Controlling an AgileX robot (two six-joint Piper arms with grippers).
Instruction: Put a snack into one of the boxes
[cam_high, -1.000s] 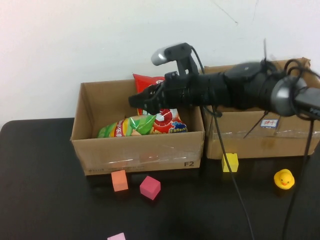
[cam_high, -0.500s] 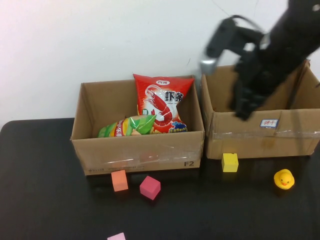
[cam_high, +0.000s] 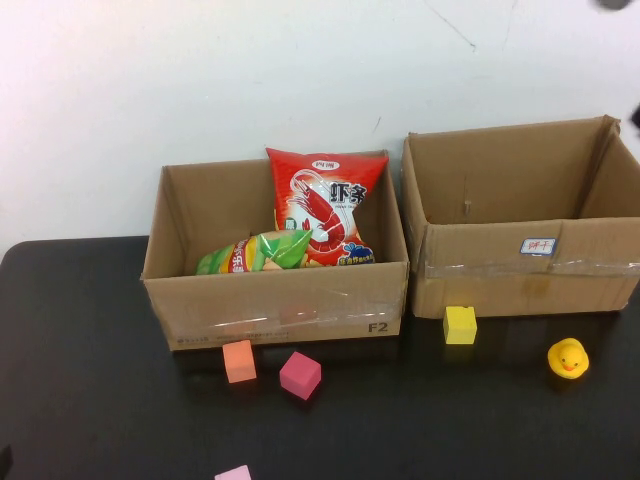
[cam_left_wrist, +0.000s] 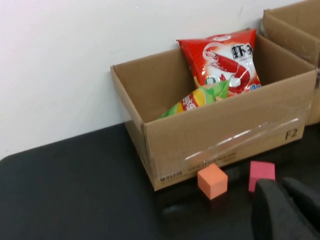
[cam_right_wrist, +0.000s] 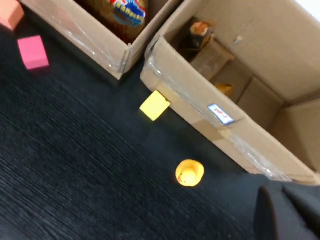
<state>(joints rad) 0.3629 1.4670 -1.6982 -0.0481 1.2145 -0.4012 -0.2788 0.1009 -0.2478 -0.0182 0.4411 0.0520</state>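
Gone from the high view is the right arm, which a second ago reached across the left box (cam_high: 275, 300) with its jaws over the snacks; now only a dark sliver shows at the top right edge. Red shrimp-cracker bag (cam_high: 325, 205) stands upright against the back wall of the left box, uncovered. Green snack bag (cam_high: 255, 252) lies tilted in front of it, touching it, inside the same box.

Right gripper (cam_right_wrist: 287, 212) has pulled back to the robot's side, above the table near the right box (cam_right_wrist: 210, 107); its dark fingers sit pressed together and nothing is between them. Through the wrist camera, the right box holds a few small items (a brownish packet and something yellow, too blurred to name).

Left gripper (cam_left_wrist: 285, 210) hangs well above the black table (cam_high: 90, 380) in front of the left box, jaws closed, empty.

On the table in front of the boxes: orange cube (cam_high: 239, 361) and magenta cube (cam_high: 300, 375) just before the left box, yellow cube (cam_high: 460, 325) against the right box's front wall, rubber duck (cam_high: 568, 358) further right, pink block (cam_high: 233, 473) at the near edge.
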